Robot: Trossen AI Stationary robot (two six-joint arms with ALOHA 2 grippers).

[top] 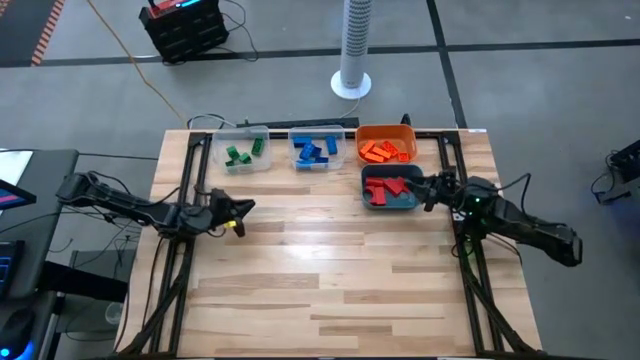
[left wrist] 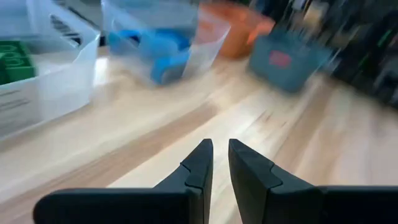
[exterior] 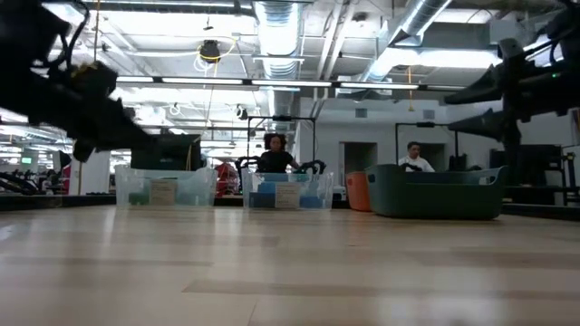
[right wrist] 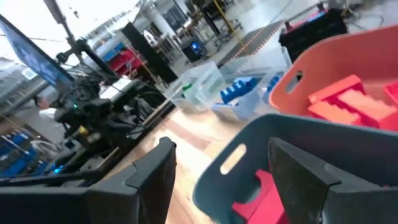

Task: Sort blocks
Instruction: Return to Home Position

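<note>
Fingers (right wrist: 163,163) spread; red blocks (top: 385,187) in teal bin (top: 412,201).

Blocks (top: 381,151) sit sorted by colour in four bins (top: 372,132); both end effectors hover beside them.

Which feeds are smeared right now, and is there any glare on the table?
Left wrist view: clear bin of blue blocks and teal bin streaked by motion blur. Right wrist view: slightly soft. High view: sharp, with a pale sheen on the table. Low view: bright ceiling lights.
</note>
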